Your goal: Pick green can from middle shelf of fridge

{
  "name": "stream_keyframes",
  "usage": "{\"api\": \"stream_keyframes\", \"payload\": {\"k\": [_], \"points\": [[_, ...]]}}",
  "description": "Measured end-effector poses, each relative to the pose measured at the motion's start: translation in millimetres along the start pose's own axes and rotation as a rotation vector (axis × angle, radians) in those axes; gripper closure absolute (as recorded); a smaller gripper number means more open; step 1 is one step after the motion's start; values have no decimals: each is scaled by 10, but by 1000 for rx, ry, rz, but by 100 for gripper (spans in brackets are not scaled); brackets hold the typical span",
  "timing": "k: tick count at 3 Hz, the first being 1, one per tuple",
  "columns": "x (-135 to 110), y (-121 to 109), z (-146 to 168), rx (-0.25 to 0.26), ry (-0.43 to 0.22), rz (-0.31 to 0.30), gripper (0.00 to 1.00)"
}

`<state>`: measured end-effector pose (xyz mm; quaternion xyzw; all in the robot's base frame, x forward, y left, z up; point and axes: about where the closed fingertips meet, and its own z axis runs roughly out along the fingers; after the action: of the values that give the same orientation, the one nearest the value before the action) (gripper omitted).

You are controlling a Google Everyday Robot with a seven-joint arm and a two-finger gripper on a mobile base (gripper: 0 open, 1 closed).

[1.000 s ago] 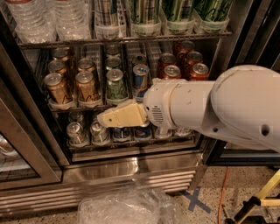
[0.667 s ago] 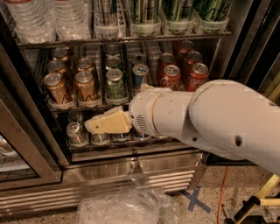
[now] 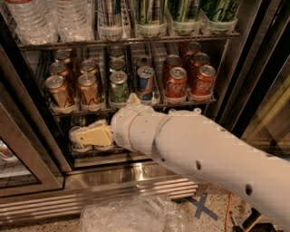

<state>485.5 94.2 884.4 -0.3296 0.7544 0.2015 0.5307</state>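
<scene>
The green can (image 3: 118, 88) stands at the front of its lane on the middle shelf (image 3: 158, 103), between a gold can and a blue-and-silver can. The fridge (image 3: 113, 181) is open, with a steel frame and a dark inside. My gripper (image 3: 89, 136) is cream-coloured and points left in front of the lower shelf, below and left of the green can and apart from it. My thick white arm (image 3: 195, 152) comes in from the lower right and hides the right part of the lower shelf.
Gold cans (image 3: 89, 89) stand left of the green can, with a blue-and-silver can (image 3: 146, 83) and red cans (image 3: 176, 83) to its right. Water bottles (image 3: 45, 18) and tall striped cans (image 3: 181, 11) fill the top rack. A clear plastic bag (image 3: 131, 215) lies on the floor.
My arm has pushed further left across the fridge front, and the gripper has moved left and a little down, in front of the lower shelf. The cans have not moved.
</scene>
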Motion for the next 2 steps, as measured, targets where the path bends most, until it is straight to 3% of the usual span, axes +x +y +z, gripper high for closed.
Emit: {"api": "stream_keyframes", "payload": {"k": [1, 2], "points": [[151, 30, 214, 15, -1, -12, 0], [387, -256, 513, 53, 18, -47, 0]]}}
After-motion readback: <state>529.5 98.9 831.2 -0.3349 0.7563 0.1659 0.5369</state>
